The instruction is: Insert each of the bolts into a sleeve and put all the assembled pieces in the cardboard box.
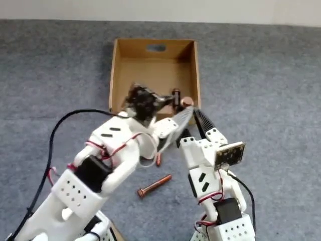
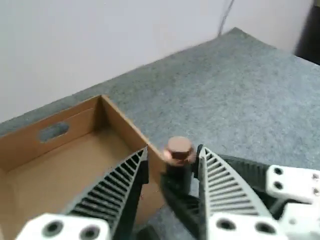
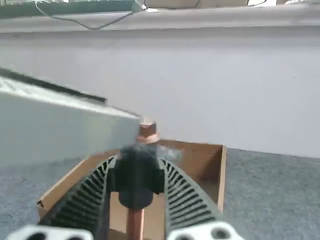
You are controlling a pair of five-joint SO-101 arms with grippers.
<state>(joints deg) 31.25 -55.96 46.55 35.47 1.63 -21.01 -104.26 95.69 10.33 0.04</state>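
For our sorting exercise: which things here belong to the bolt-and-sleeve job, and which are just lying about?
Job: box; sleeve and its bolt in the right claw; loose bolt; second bolt.
Lying about: cable; carpet.

Work surface: a grey, felt-like carpet [image 1: 271,75] of even nap, meeting a plain pale wall [image 3: 225,85] at its far edge. The wall is softly and evenly lit. A white ledge [image 3: 200,20] runs along its upper part, with a thin cable [image 3: 90,25] drooping across it. An unidentifiable dark object [image 2: 309,37] stands beyond the carpet's corner.
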